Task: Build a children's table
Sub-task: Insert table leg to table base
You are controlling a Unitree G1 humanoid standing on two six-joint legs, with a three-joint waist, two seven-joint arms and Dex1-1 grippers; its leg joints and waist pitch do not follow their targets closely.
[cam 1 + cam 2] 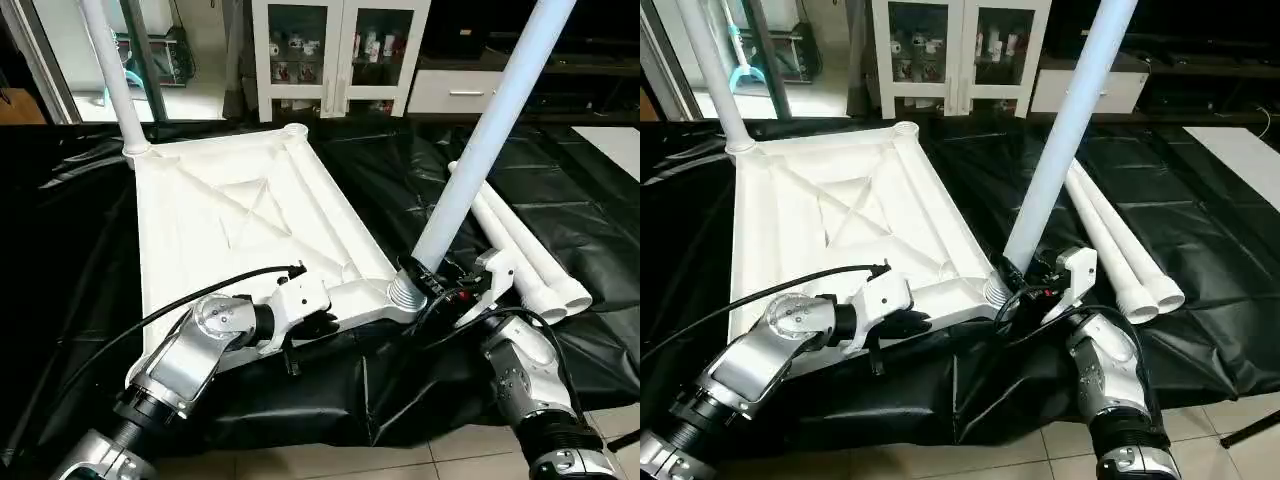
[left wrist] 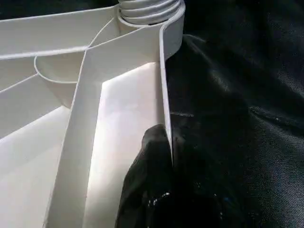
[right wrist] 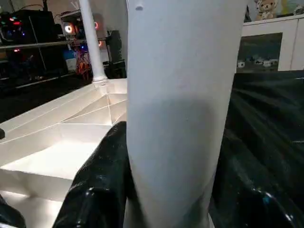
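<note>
Tabletop (image 1: 250, 215) rim pinched by left hand (image 1: 305, 322).

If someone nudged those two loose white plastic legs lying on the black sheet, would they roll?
Probably: the two loose white tubular legs are round, smooth tubes. Their taper would likely curve the roll, and the wrinkled black sheet may slow them. Hollow ends suggest lightness.
</note>
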